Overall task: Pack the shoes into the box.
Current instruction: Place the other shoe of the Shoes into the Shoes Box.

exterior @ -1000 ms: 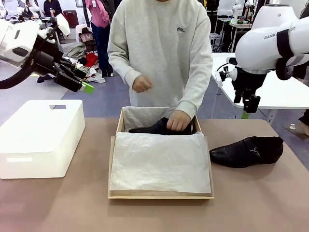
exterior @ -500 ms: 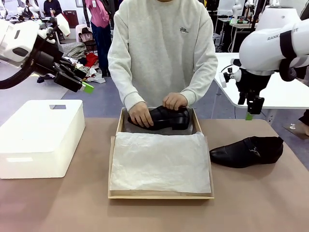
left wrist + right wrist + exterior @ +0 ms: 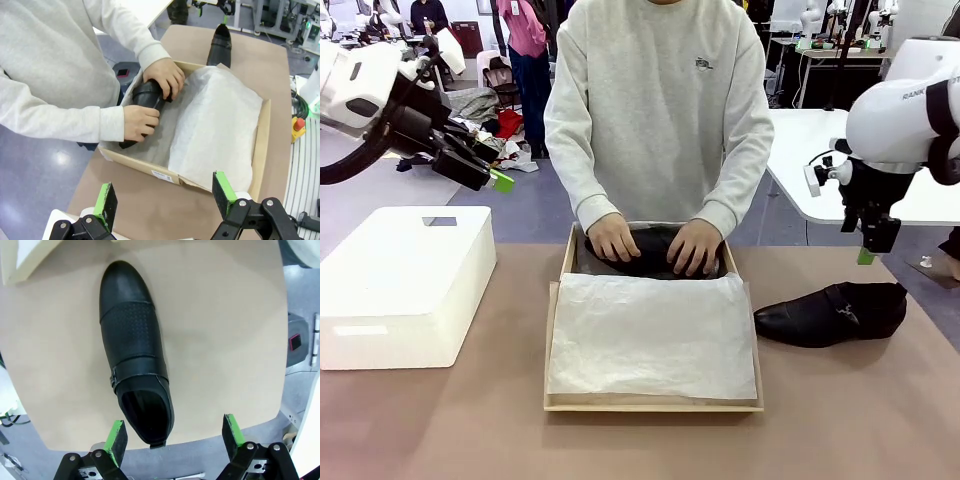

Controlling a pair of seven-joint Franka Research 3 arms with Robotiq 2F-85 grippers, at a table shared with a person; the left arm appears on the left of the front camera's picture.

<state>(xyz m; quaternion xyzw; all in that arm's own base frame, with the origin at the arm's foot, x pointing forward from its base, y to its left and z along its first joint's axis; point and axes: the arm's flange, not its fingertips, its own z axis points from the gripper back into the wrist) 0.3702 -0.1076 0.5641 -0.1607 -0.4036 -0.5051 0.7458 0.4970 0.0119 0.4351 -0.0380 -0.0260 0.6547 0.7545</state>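
The tan box (image 3: 552, 340) lies mid-table, lined with white tissue paper (image 3: 650, 335). A person presses one black shoe (image 3: 645, 255) into its far end with both hands (image 3: 695, 245); in the left wrist view that shoe (image 3: 145, 95) lies against the far wall of the box (image 3: 262, 140). The other shoe (image 3: 830, 313) lies on the table right of the box, toe toward it. My right gripper (image 3: 868, 250) hangs open above its heel; in the right wrist view the shoe (image 3: 132, 340) lies below the open right gripper (image 3: 175, 435). My left gripper (image 3: 485, 175) is raised at far left, open (image 3: 165, 197).
A white bin stands on the table's left side. The person stands at the far edge behind the box. The brown table (image 3: 840, 420) has free room in front of and to the right of the box.
The person lifted the shoe with both hands and pressed it down into the box's far end. My right arm moved right and lower, over the loose shoe's heel. The left arm stayed put.
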